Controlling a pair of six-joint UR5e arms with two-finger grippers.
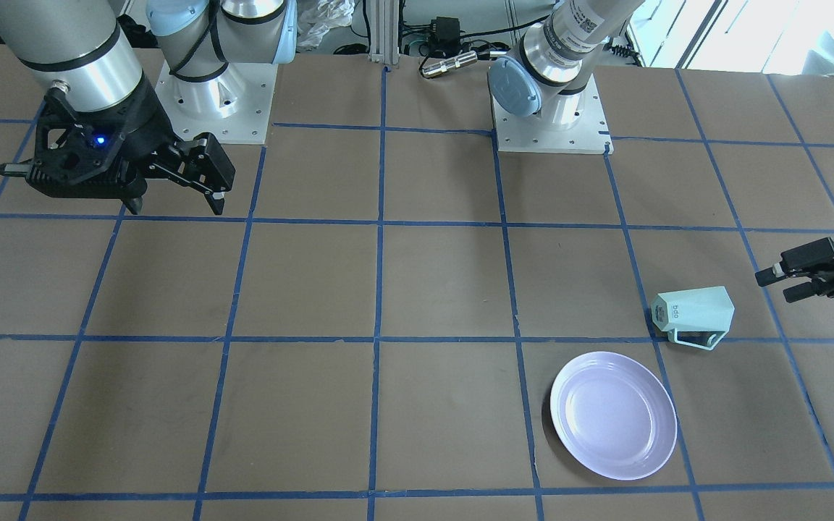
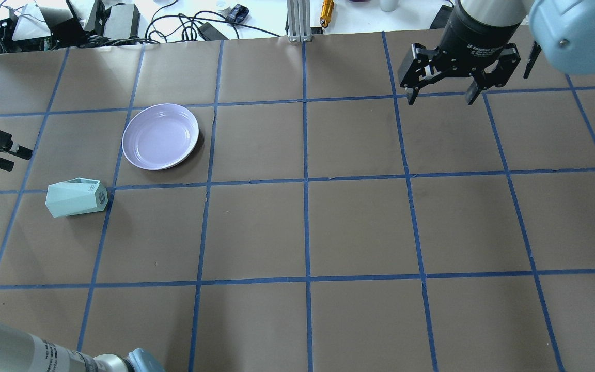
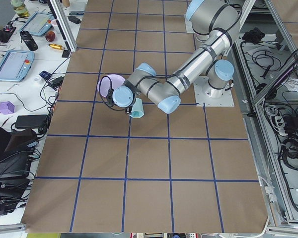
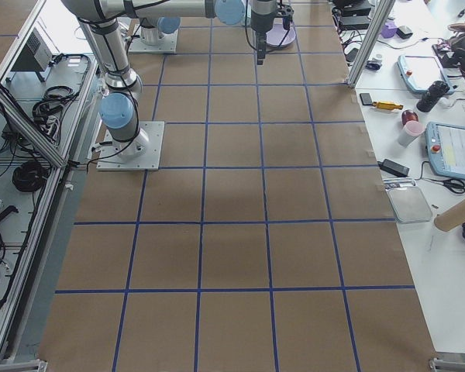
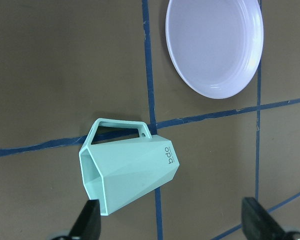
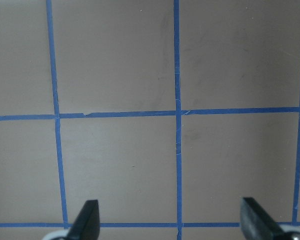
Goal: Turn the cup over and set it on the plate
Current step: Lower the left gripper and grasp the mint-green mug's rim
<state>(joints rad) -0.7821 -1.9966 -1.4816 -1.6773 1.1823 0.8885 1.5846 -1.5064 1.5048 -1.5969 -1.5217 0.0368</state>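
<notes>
Your left gripper (image 5: 170,202) has its fingers (image 5: 88,220) spread wide with nothing between them, hovering at 6 o'clock of the cup (image 5: 135,172) in the wrist view. The cup lies on its side on the table (image 5: 50,60), across a tape line (image 5: 40,146). Its mouth points toward 8 o'clock, its lettered base toward 3 and its handle (image 5: 121,131) toward 12. The plate (image 5: 215,45) sits near but apart, at 1 o'clock. Treat the cup as light, stiff and probably slick: pinch across two opposite flat facets at mid-body, not the thin handle. It is pale mint, hexagonal and faceted, narrowing toward the base. Your right gripper (image 2: 440,98), fingers likewise spread and empty, hangs well apart.
</notes>
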